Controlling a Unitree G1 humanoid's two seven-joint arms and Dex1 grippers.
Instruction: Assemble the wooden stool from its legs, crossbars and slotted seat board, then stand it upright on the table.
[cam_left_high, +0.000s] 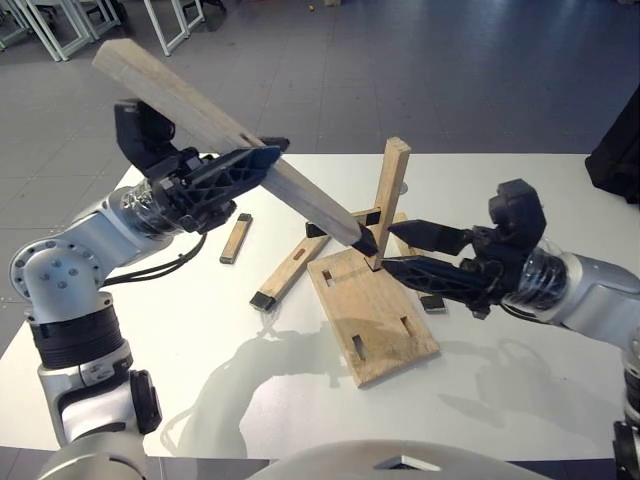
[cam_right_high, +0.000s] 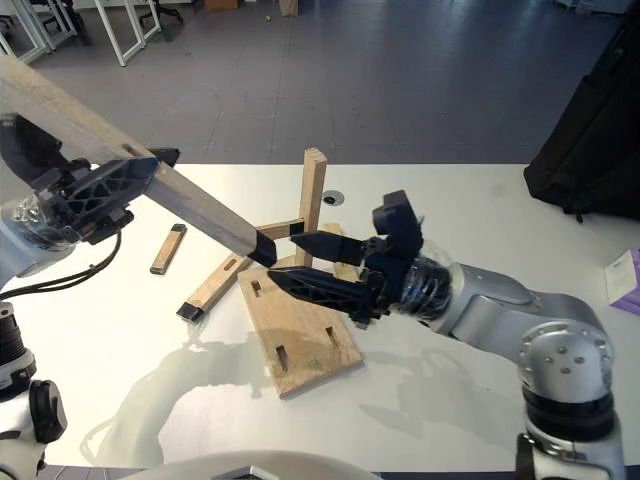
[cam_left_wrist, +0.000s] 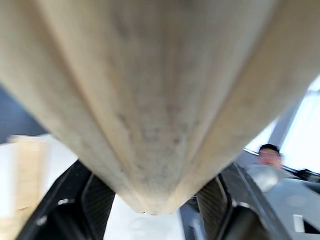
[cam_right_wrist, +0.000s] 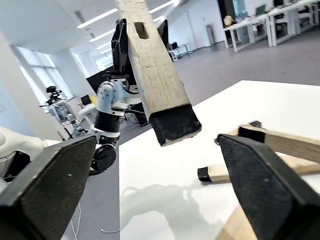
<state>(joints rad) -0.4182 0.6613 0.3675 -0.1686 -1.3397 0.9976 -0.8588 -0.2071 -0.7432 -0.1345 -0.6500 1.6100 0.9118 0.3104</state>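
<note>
We grip a long pale black-tipped wooden leg (cam_left_high: 190, 105) in the left end effector (cam_left_high: 262, 160); right end effector (cam_right_high: 282, 258) gapes open by the flat slotted wooden seat board (cam_left_high: 375, 320).

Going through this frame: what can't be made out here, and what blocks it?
Whether the upright leg sits in the seat board: eye views, joint covered by the held leg tip and right gripper.
Held leg's upper end: cut off at the right eye view's left edge.
What lies beyond the left gripper: left wrist view, blocked by the blurred leg.
Black-tipped piece: mostly under the right fingers.
</note>
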